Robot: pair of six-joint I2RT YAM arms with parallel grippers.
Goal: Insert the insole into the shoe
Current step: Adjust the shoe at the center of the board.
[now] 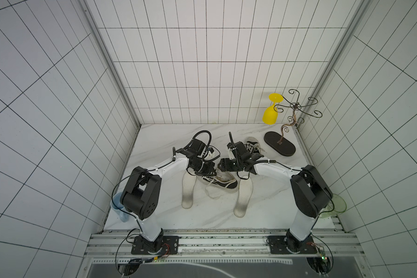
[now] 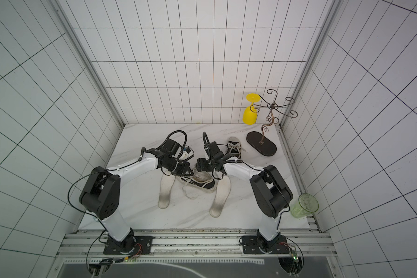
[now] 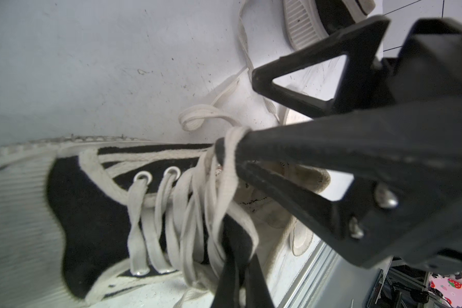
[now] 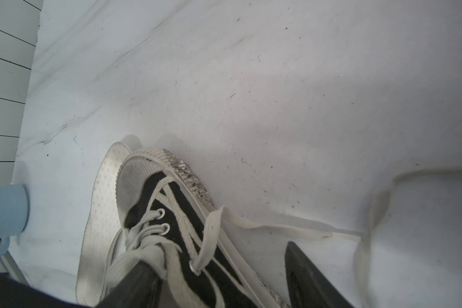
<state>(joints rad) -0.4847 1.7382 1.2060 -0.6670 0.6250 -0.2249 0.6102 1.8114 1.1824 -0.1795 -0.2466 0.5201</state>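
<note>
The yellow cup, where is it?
In both top views, the yellow cup hangs upside down from the wire rack in the far right corner.

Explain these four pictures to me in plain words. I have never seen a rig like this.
This is a robot with two arms bolted to a rail at a table, each ending in a two-fingered gripper. Two pictures come from two cameras above, looking down on everything; the other two come from small cameras on the arms' wrists, so they show close-ups. On the table lie a black-and-white shoe, an insole on one side of it, a second insole on the other, a second shoe farther back, and a wire stand with a yellow glass hanging from it. The left gripper is shut, its tip among the shoe's laces; whether it pinches them is unclear. The right gripper is open over the shoe. Neither insole is held.
</note>
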